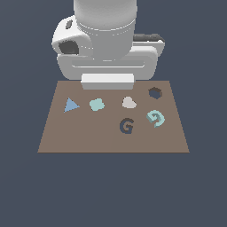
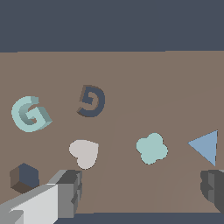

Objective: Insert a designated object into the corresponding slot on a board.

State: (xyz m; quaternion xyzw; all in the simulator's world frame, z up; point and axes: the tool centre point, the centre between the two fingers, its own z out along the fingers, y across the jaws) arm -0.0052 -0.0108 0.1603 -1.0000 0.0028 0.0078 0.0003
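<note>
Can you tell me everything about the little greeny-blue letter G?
The teal G piece is a small, chunky, pale teal block cut like the letter G, with a lighter top face and darker sides, plain and matte. It lies flat on the brown board, turned at an angle compared with the dark G-shaped slot. It sits just to the exterior view's right of that slot, in front of the hexagonal recess. Only the board touches it; the gripper is apart from it.

Exterior view: arm body blocks the board's [image 1: 66, 137] far edge; claw partly visible beneath it. Wrist view: claw [image 2: 142, 192] fingers [image 2: 70, 192] in frame, tips in sight; grip open and empty.
</note>
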